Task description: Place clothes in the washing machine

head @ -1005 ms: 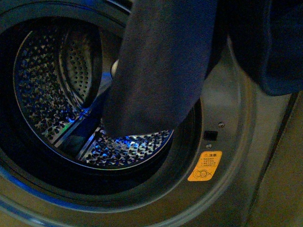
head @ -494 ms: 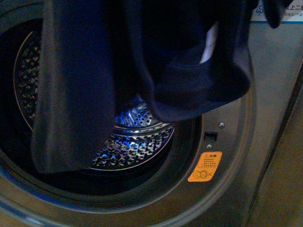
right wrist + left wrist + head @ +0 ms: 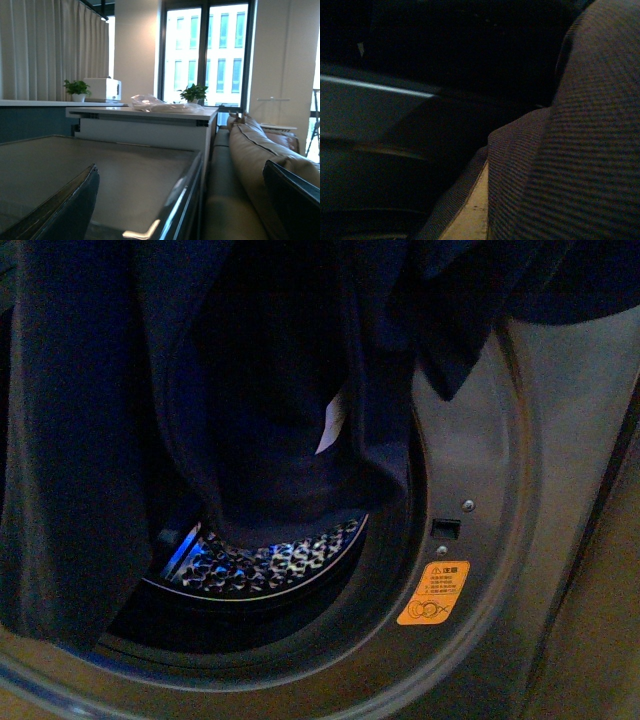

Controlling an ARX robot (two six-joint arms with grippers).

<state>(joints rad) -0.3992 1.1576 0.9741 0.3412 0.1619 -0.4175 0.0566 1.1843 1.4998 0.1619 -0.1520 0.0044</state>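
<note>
One dark navy garment, the clothes (image 3: 90,440), hangs across the upper left and centre of the front view, covering most of the washing machine's (image 3: 560,490) round opening; only a strip of perforated drum (image 3: 270,562) shows at lower centre. My right jaws stand wide apart, fingertips (image 3: 75,200) holding nothing. Fabric crowds my left wrist view; I cannot tell how my left jaws stand.

The right jaws are dark, flat plates with thin, paler, worn-looking edges.
</note>
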